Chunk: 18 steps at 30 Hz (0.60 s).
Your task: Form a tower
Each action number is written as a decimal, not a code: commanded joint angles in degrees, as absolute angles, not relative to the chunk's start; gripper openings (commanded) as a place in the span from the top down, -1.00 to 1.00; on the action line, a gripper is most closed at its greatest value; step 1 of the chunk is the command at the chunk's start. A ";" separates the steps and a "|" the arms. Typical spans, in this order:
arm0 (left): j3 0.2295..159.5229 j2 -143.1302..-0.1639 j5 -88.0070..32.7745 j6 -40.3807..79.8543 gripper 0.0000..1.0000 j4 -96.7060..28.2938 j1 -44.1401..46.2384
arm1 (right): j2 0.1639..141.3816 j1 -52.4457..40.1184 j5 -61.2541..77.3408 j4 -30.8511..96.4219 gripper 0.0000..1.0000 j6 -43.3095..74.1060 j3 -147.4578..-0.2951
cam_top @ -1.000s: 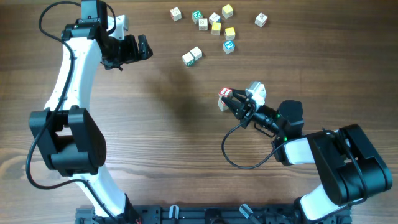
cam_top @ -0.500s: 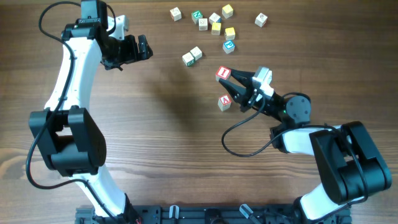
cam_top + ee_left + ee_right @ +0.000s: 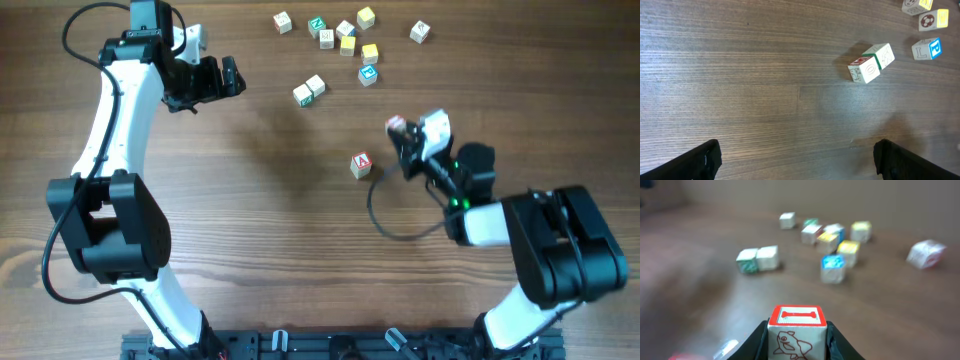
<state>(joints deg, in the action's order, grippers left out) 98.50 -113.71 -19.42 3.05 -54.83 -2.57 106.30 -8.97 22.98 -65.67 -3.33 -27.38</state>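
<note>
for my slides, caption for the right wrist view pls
Right pincer gripping a red-topped alphabet cube, loose cubes scattered on the table beyond

My matt black plastic fingers (image 3: 754, 346) hold a pale, smooth wooden cube (image 3: 796, 332) printed in red, above the matt, grained wooden table (image 3: 260, 220).

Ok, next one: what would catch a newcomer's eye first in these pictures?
The right gripper, right of centre, holds a red-topped block aloft. Just left of the gripper, a lone block with a red A sits on the table. A scatter of loose blocks lies at the far edge, and the open left gripper hangs off to the left.
</note>
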 commanded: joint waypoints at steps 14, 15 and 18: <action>98.45 -114.13 -19.46 1.89 -1.00 -54.68 -2.46 | 129.05 -9.15 15.70 -59.61 0.14 3.22 -49.82; 98.45 -114.13 -19.46 1.89 -1.00 -54.68 -2.46 | 129.05 -9.15 16.23 -60.55 -0.24 3.20 -49.82; 98.45 -114.13 -19.46 1.89 -1.00 -54.70 -2.46 | 129.01 -9.13 16.21 -61.41 -0.59 3.22 -49.82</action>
<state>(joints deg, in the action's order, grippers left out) 98.50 -113.71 -19.42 3.05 -54.85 -2.57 128.38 -8.97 15.03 -60.86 1.98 -49.65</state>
